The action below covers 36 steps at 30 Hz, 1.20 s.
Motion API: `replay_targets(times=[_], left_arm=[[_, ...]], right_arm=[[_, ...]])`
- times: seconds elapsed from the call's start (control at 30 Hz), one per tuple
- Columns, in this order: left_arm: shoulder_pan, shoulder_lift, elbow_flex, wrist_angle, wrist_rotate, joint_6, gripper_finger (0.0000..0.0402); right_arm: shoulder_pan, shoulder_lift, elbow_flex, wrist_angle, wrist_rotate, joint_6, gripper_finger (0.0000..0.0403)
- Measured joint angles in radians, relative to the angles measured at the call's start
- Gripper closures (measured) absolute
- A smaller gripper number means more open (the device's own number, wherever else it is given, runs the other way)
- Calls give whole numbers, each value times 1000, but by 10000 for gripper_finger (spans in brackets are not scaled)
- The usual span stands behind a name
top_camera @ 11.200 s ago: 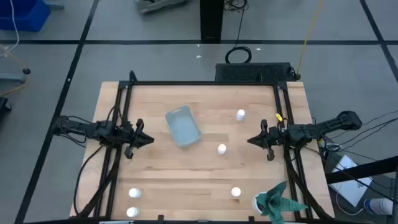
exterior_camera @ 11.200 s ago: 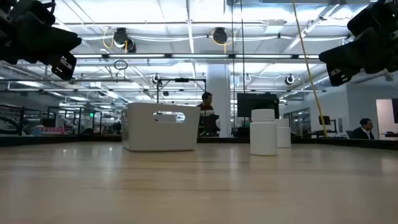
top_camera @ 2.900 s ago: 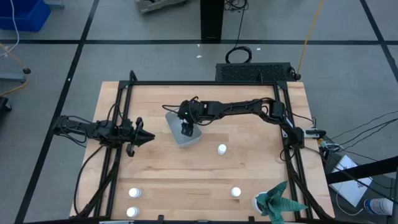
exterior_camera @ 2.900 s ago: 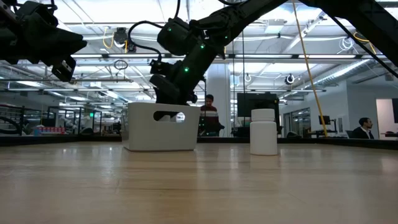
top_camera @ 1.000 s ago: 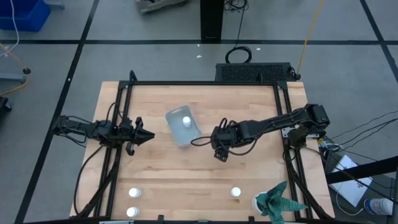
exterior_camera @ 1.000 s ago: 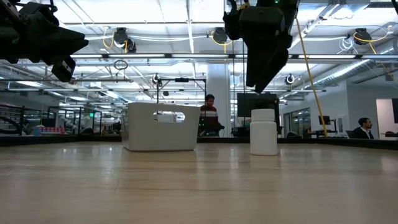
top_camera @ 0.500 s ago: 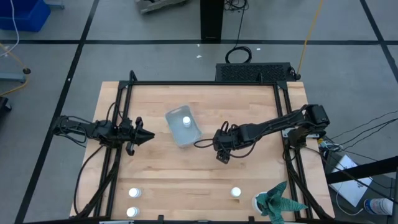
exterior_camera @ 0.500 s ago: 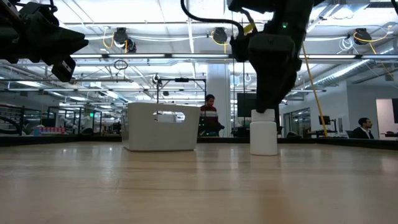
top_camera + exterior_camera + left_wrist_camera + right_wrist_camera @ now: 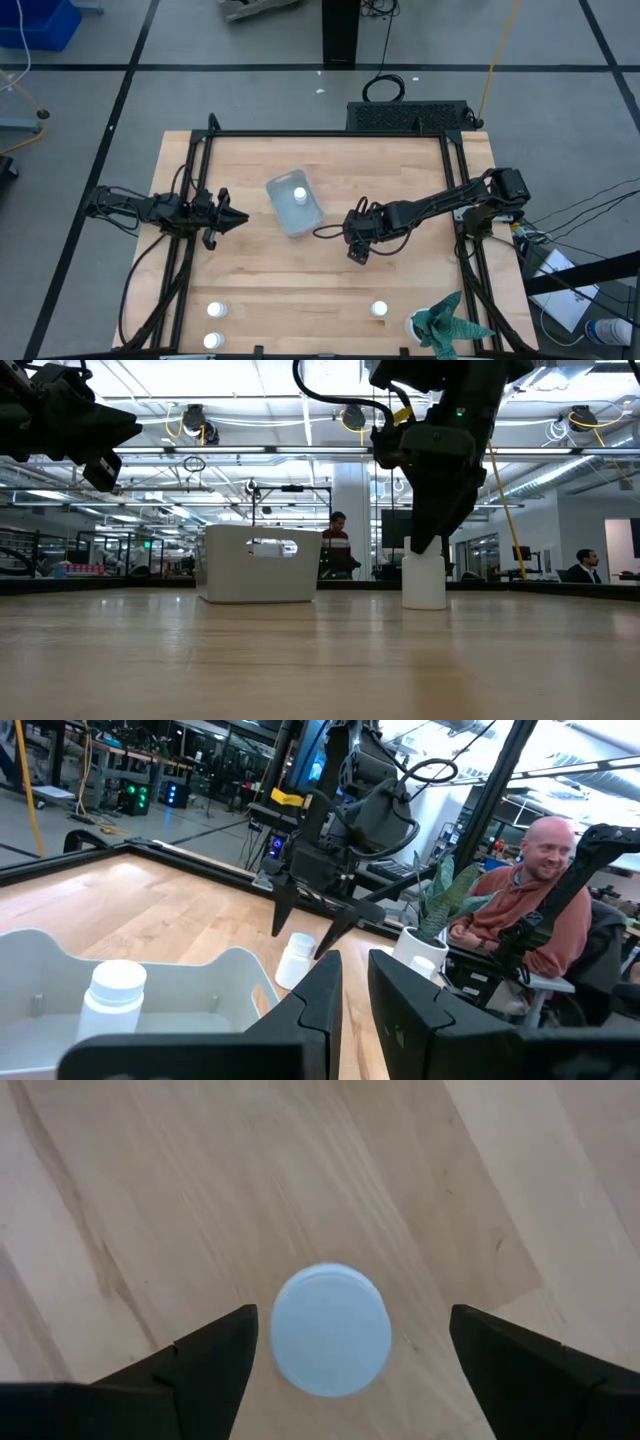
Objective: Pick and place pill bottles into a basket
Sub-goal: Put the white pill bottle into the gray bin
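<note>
The wooden table (image 9: 330, 290) carries one basket (image 9: 294, 203), sitting left of the table's middle, and five pill bottles in all. One bottle (image 9: 299, 194) stands upright inside the basket. A second bottle (image 9: 330, 1328) is just right of the basket, under the right gripper (image 9: 357, 247). From above that bottle is hidden by the gripper; the right wrist view looks straight down on its round cap, and the low view shows it (image 9: 424, 580) standing upright on the wood. Two more bottles (image 9: 216, 311) (image 9: 211, 341) stand well off from the basket at the near left corner, and one (image 9: 379, 310) near the right corner, beside a potted plant.

The right arm reaches across from the table's right edge, wrist bent downward, its fingers (image 9: 205, 1352) spread wide on either side of the cap, not touching it. The left gripper (image 9: 228, 214) waits left of the basket, level, pointing towards it, fingers nearly together with a narrow gap.
</note>
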Motion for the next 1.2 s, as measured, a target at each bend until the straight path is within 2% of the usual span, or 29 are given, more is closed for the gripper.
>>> replay_targets(times=[0.33,0.6,0.9,1.07,1.2], left_arm=[[0,0,0,0,0,0,344],[0,0,0,0,0,0,344],[0,0,0,-12,-1,0,344],[0,0,0,-16,-2,-1,344],[0,0,0,-16,-1,-2,344]], right_arm=[[0,0,0,2,0,-2,169],[0,0,0,53,1,-83,252],[0,-66,0,116,41,-135,254],[7,-156,0,107,118,-136,249],[30,-229,0,117,218,-156,252]])
